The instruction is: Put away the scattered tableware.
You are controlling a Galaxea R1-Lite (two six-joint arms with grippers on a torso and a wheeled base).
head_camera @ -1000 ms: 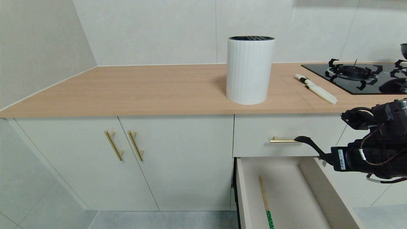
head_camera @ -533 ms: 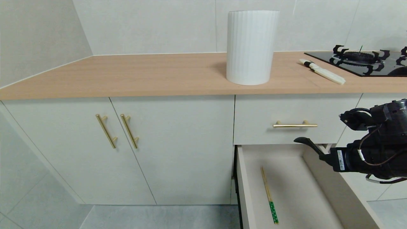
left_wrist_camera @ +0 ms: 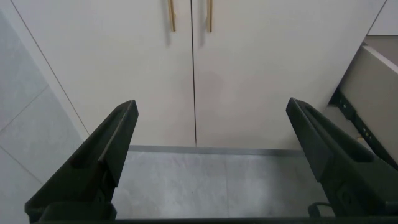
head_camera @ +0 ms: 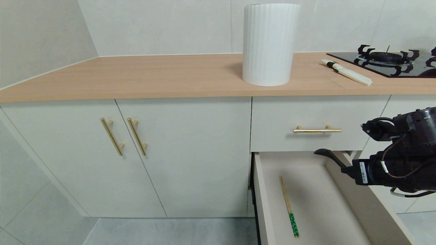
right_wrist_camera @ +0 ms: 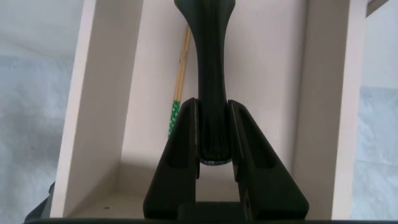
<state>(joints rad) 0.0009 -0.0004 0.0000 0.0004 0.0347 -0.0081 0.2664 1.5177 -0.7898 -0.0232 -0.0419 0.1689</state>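
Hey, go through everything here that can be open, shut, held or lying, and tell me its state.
Lower drawer: open.
Upper drawer: shut.
Cabinet doors: shut.
Chopsticks: lying in the lower drawer.
Black utensil: held over the lower drawer.
Knife: lying on the counter.
Holder: upright on the counter.
Right gripper: shut on the black utensil.
Left gripper: open, empty.

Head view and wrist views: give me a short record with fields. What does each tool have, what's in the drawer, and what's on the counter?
right tool: shut on a black utensil, held over the open drawer
left tool: open, empty, facing the cabinet doors
drawer contents: chopsticks lying on its floor
counter: white ribbed container; white knife lying flat beside the hob
upper drawer: closed
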